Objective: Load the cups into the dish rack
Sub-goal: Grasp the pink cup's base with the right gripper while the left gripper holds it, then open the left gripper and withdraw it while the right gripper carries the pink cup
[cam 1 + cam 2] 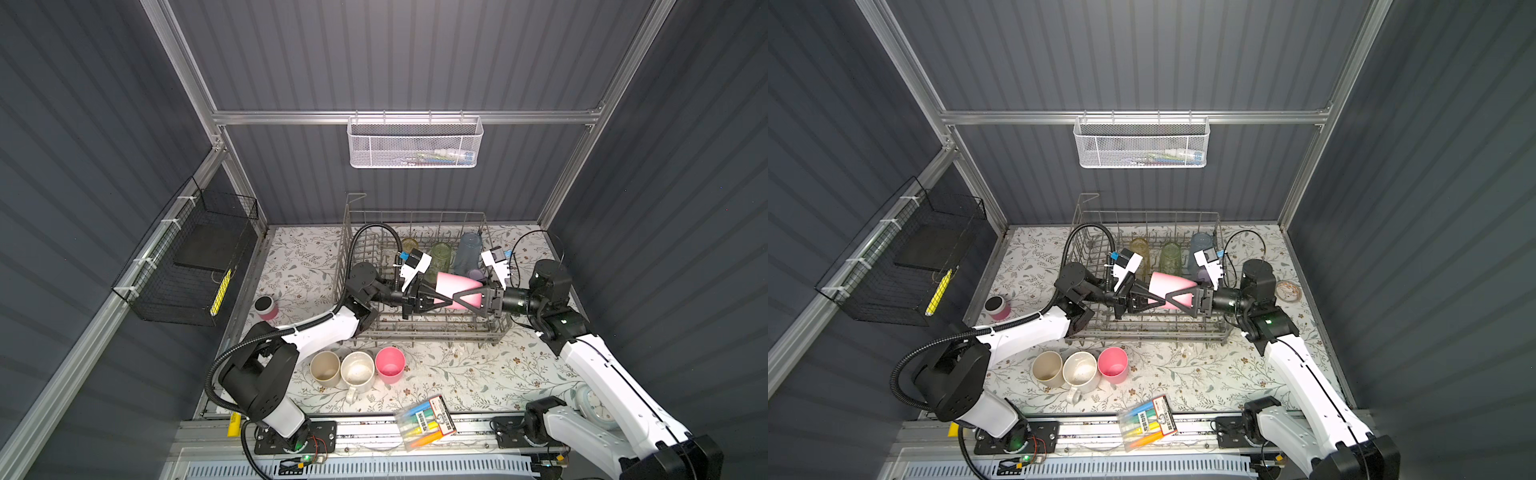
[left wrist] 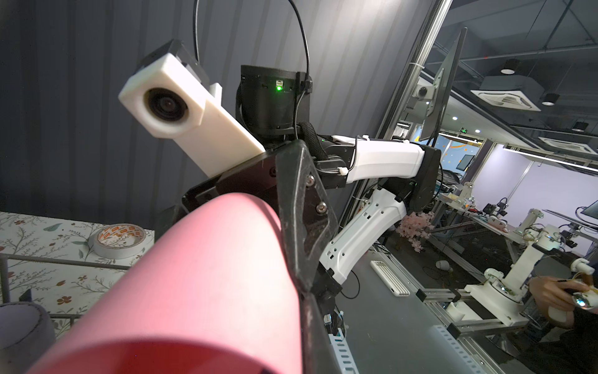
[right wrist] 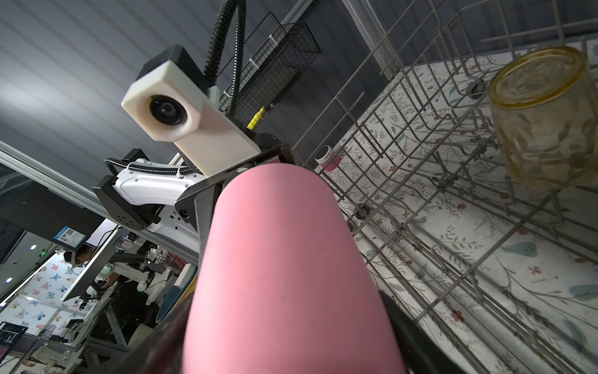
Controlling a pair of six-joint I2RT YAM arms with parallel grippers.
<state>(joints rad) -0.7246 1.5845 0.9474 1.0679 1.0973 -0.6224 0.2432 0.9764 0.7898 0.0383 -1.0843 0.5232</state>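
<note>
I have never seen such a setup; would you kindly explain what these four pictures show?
You see two robot arms at a table. Two pictures look down from overhead; the other two come from a camera on each wrist. The left hand is shut on a pink tumbler held sideways over the dish rack; the right hand has its fingers either side of it, though I cannot tell whether it grips. An amber glass, a green glass, a blue tumbler and a lilac tumbler are in the rack. On the table in front stand a beige tumbler, a mug and a second pink tumbler.
</note>
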